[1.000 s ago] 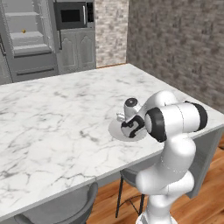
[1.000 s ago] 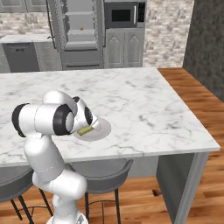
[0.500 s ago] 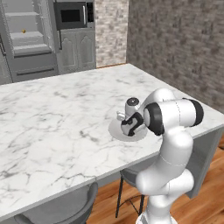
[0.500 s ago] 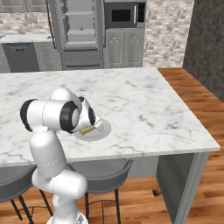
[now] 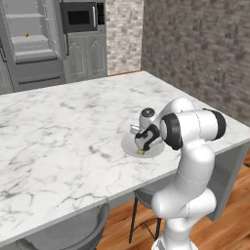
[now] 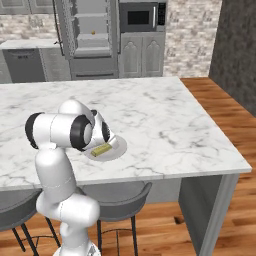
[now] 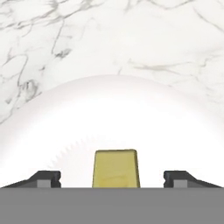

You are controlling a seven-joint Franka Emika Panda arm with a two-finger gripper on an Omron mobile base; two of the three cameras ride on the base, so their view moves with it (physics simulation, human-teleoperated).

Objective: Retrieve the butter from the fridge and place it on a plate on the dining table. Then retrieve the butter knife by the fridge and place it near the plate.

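One broad slab of white, grey-veined marble, the dining table (image 5: 63, 132), takes up most of both base views, with dark stools tucked under its near edge and a wood floor below. Behind it stand grey cabinets, a built-in microwave (image 6: 142, 16) and a pale stone wall; a darker brick wall closes the room on one side. The fridge (image 6: 90, 37) at the back stands with its door swung open, its pale shelves on show, and a small orange ball (image 6: 93, 33) sits on one shelf.

Near the table's front edge lies the plate (image 6: 116, 147), round and light grey-white. The butter (image 7: 116, 168), a small yellow stick, lies flat on it; from the right base view it rests on the side of the plate nearest the arm.

The gripper (image 7: 113, 179) hangs low over the plate, its fingers (image 7: 44, 178) spread wide to either side of the butter, with clear white plate showing between each tip and the stick, so neither touches it.
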